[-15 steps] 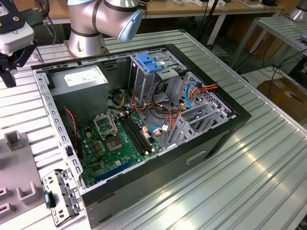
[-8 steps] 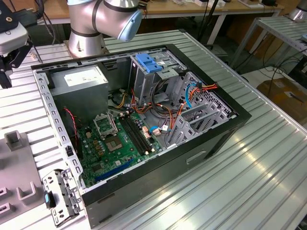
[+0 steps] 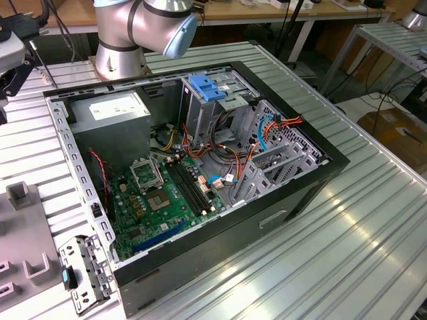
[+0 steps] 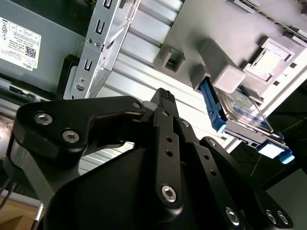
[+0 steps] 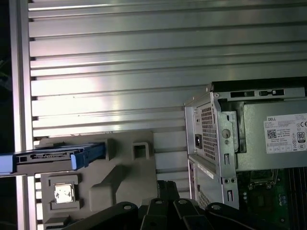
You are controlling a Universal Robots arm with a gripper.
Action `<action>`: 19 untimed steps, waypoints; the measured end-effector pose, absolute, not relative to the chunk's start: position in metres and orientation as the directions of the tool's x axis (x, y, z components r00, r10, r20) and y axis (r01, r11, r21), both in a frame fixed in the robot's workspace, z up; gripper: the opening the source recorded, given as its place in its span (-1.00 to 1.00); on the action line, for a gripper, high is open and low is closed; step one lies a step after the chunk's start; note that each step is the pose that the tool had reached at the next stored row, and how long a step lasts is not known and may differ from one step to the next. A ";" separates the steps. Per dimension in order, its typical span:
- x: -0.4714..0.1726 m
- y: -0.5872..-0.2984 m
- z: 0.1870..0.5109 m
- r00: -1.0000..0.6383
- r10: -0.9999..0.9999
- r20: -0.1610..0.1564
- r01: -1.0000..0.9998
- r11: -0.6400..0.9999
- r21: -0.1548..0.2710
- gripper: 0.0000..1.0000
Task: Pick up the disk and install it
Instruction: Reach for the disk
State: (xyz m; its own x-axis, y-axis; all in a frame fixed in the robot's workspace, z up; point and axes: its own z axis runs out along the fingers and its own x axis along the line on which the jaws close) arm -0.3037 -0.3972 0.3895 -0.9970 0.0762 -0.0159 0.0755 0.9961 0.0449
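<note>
**Gripper** (image 4: pixel 164 96): fingertips together, nothing between them, no load carried. I judge it to be hanging above the grey fixture tray (image 5: pixel 120 177) that lies on the slatted aluminium table (image 5: pixel 144 72), in contact with neither.

**Disk** (image 5: pixel 53 157): not yet picked up. In the first wrist view it is seen edge-on, standing in a slot of the fixture tray with its blue side rails along its length and one end overhanging the tray. I judge this staging deliberate. On edge, both flat faces are open to a pinch, and the slot keeps it from toppling. In the second wrist view the disk (image 4: pixel 242 115) shows its broad face and sits against a grey block of the tray.

**Relation:** the disk lies well apart from my fingertips, on the side turned away from the computer case (image 5: pixel 211 129). The gripper hangs roughly between the two. Bare tray surface lies between fingertips and disk, and the disk is not lined up between my jaws.

**Surroundings:** in the exterior view the computer case (image 3: pixel 287 210) lies on its side with the panel off, mid-table. I judge this is so the drive cage (image 3: pixel 200 117) can be reached from above. A blue latch plate (image 3: pixel 205 87) sits atop the cage at the far side. The power supply (image 3: pixel 110 110) is toward the exterior view's left, and the motherboard (image 3: pixel 167 193) is nearer. The fixture tray occupies the near corner at the exterior view's left. Installation is outstanding.
</note>
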 end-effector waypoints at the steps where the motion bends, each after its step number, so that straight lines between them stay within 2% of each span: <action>1: -0.305 -0.397 0.390 -0.997 0.076 -0.016 0.075 0.996 0.045 -0.79; 19: -0.331 -0.397 0.389 -0.997 0.076 -0.014 0.075 0.996 0.045 -0.79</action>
